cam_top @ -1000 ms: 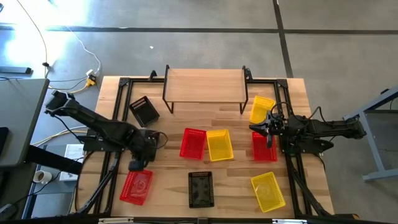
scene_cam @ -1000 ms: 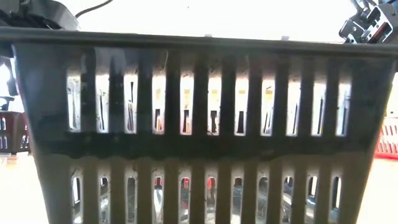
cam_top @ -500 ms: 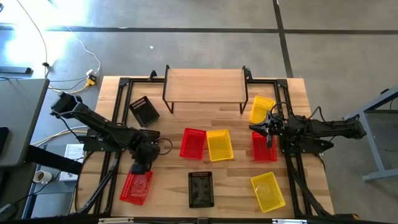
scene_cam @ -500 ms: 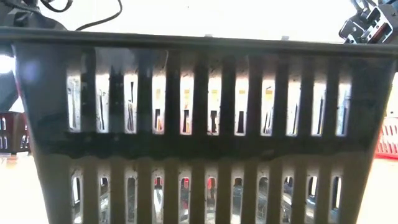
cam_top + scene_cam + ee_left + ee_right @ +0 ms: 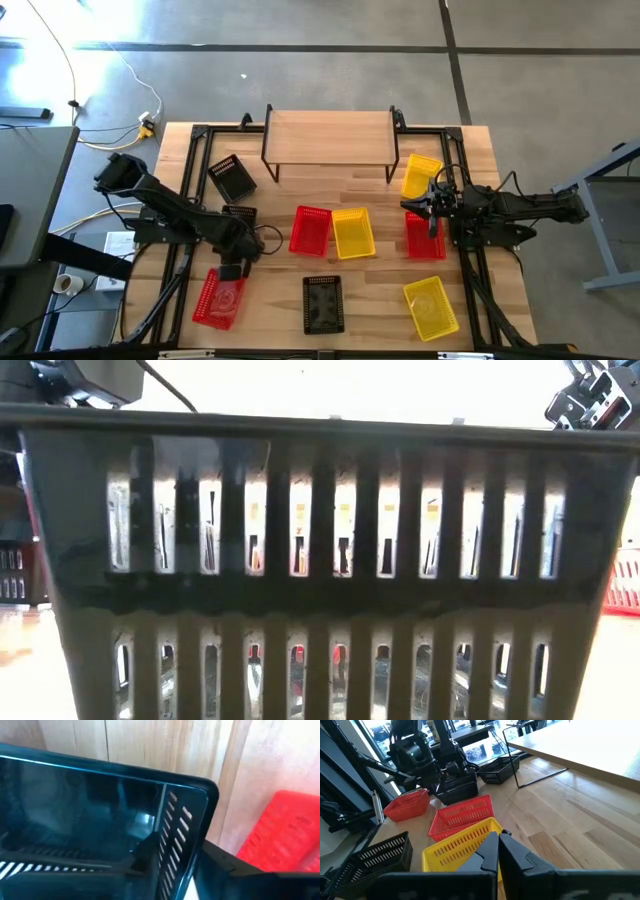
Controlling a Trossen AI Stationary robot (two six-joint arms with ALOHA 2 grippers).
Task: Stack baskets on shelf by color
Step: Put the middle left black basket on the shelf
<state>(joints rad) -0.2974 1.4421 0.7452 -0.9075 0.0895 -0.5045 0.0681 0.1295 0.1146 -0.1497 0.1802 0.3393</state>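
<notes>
Left gripper point(image 5: 180, 865): down at the table's left side, at a corner of the near-left black basket point(image 5: 100, 820), right against that basket's slotted side wall. I cannot tell how far open it is, or whether it has a hold on the wall.
Near-left black basket: on the tabletop point(image 5: 470, 150), mostly hidden under the left wrist in the high view. Only a strip of its mesh shows there.
Front-left red basket point(image 5: 218, 300): just beside the near-left black basket, toward the front edge, upright and empty.
Back-left black basket point(image 5: 232, 178): lying askew near the shelf's left legs, almost touching the near-left black basket.
Shelf point(image 5: 330, 135): at the back centre of the table. Its wooden top is bare.
Centre pair: middle red basket point(image 5: 310, 228) and middle yellow basket point(image 5: 352, 232) side by side, rims touching, in front of the shelf.
Front black basket point(image 5: 322, 303): alone at the front centre. It fills the low view.
Right gripper point(image 5: 408, 205): pinched closed on nothing, hanging above the right red basket point(image 5: 427, 240).
Back-right yellow basket point(image 5: 420, 175): tilted beside the shelf's right legs, just behind the right red basket.
Front-right yellow basket point(image 5: 430, 305): at the front right, well apart from the shelf.
</notes>
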